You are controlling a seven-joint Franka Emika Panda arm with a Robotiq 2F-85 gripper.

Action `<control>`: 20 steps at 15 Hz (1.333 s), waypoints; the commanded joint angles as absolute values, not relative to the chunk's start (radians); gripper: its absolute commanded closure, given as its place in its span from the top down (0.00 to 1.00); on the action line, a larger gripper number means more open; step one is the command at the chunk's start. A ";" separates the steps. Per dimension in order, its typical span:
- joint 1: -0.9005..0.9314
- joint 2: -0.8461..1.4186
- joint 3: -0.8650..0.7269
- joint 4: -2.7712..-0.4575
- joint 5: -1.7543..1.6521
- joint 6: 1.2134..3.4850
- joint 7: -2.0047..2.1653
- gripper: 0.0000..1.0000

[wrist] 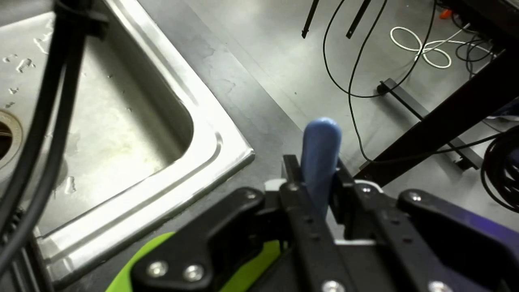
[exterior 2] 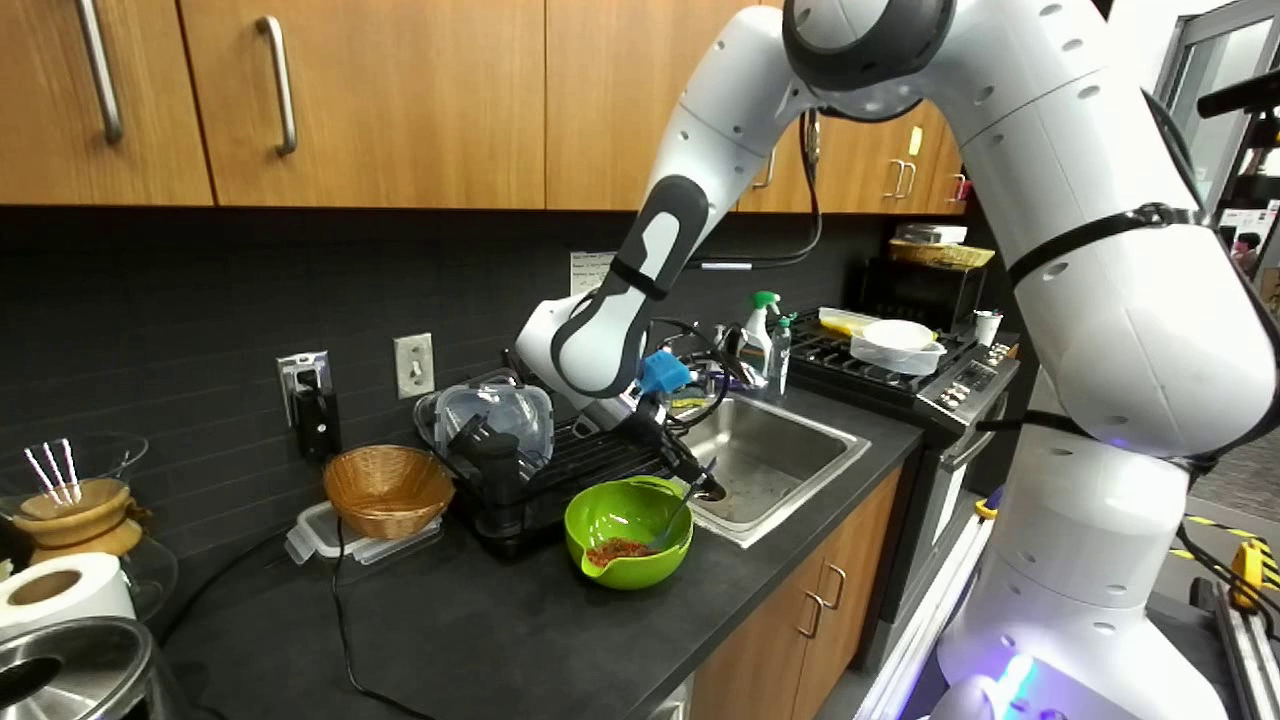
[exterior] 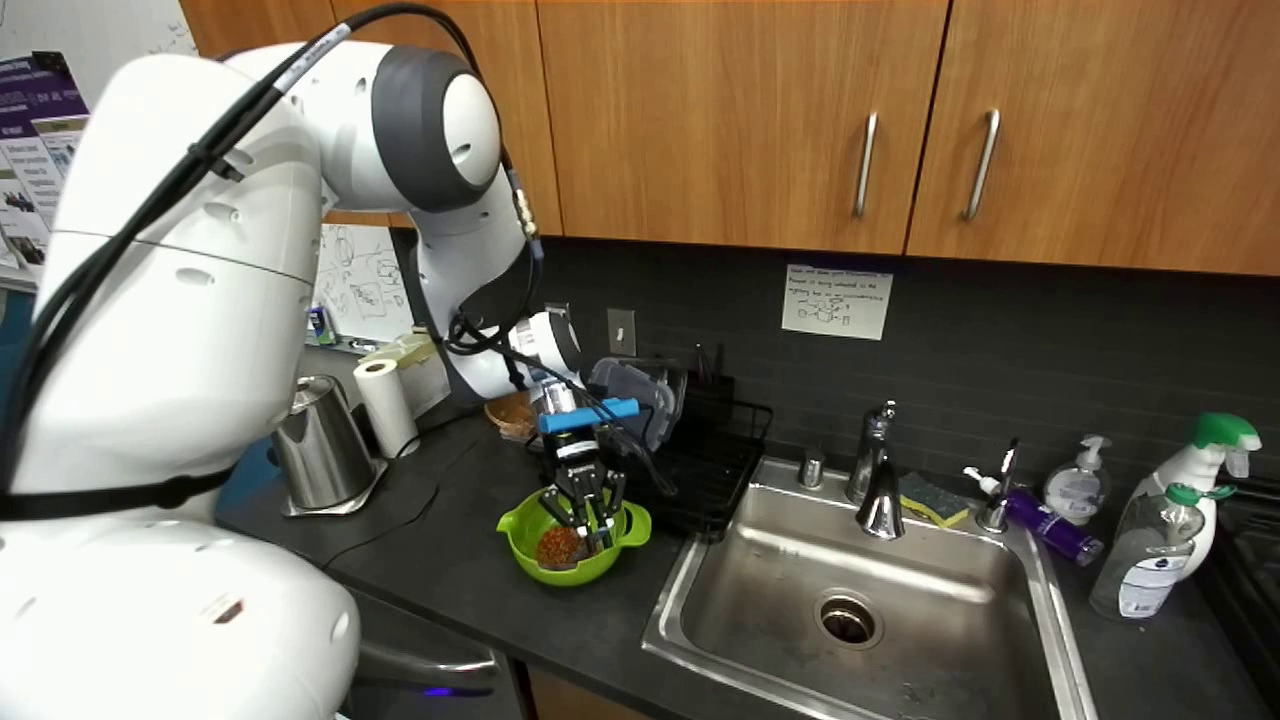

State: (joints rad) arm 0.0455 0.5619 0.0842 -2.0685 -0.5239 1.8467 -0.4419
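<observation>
A green bowl (exterior: 520, 545) with a spout and handle stands on the dark counter left of the sink; it also shows in an exterior view (exterior 2: 640, 574) and partly in the wrist view (wrist: 140, 259). Reddish-orange grainy food (exterior: 558, 546) lies in it, also seen in an exterior view (exterior 2: 617, 550). My gripper (exterior: 592, 530) is over the bowl. In the wrist view, its fingers (wrist: 318, 170) are closed on the blue handle (wrist: 321, 148) of a utensil. The utensil (exterior 2: 682, 515) stands tilted, its lower end in the bowl by the food.
The steel sink (exterior: 665, 640) adjoins the bowl on one side. A black dish rack (exterior 2: 535, 530) with a clear container stands behind. A wicker basket (exterior 2: 388, 490), a kettle (exterior: 322, 445), a paper towel roll (exterior: 385, 405) and a black cord (exterior 2: 345, 640) are on the counter.
</observation>
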 commanded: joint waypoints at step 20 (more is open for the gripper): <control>0.049 0.642 0.104 -1.911 -0.497 1.846 -0.484 0.05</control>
State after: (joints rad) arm 0.0618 0.6513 0.1123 -1.9284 -0.5219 1.8492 -0.4639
